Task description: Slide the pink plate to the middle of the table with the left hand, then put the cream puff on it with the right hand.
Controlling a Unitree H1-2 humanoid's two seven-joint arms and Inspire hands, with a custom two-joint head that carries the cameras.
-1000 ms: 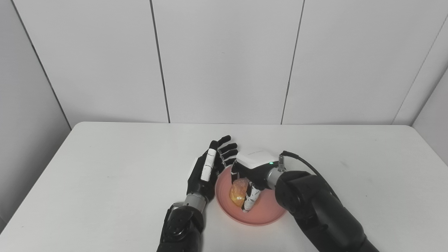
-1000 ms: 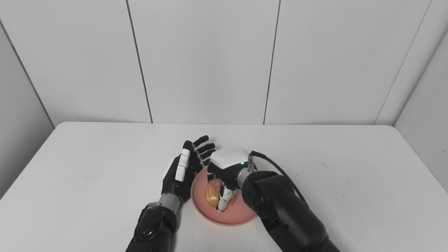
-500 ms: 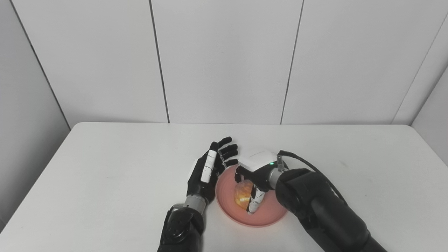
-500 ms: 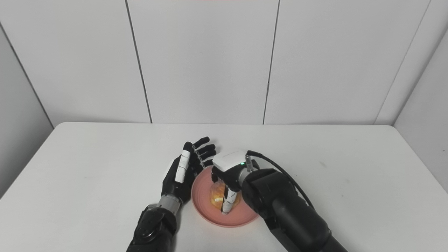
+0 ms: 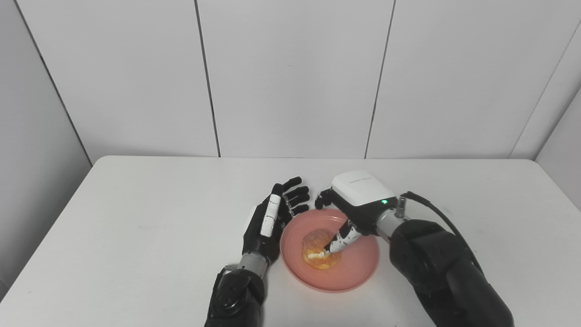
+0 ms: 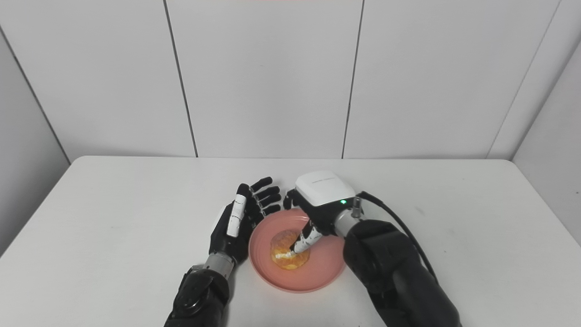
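The pink plate [image 5: 354, 272] lies on the white table near its front middle. A golden cream puff [image 5: 317, 250] with white cream rests on the plate, left of its centre. My right hand [image 5: 354, 200] hovers over the plate's far side, open, its fingers spread and its thumb pointing down at the puff's right side. My left hand [image 5: 272, 222] stands open on edge against the plate's left rim, fingers pointing away from me. In the right eye view the puff [image 6: 287, 254] and right hand [image 6: 320, 195] show the same arrangement.
The white table [image 5: 136, 218] stretches to both sides and back to a grey panelled wall. My right forearm [image 5: 435, 268] with its black cable covers the table at the plate's right.
My right hand has let go of the cream puff, opened and lifted back to the right. The puff now lies on the plate. The left hand has stayed in place.
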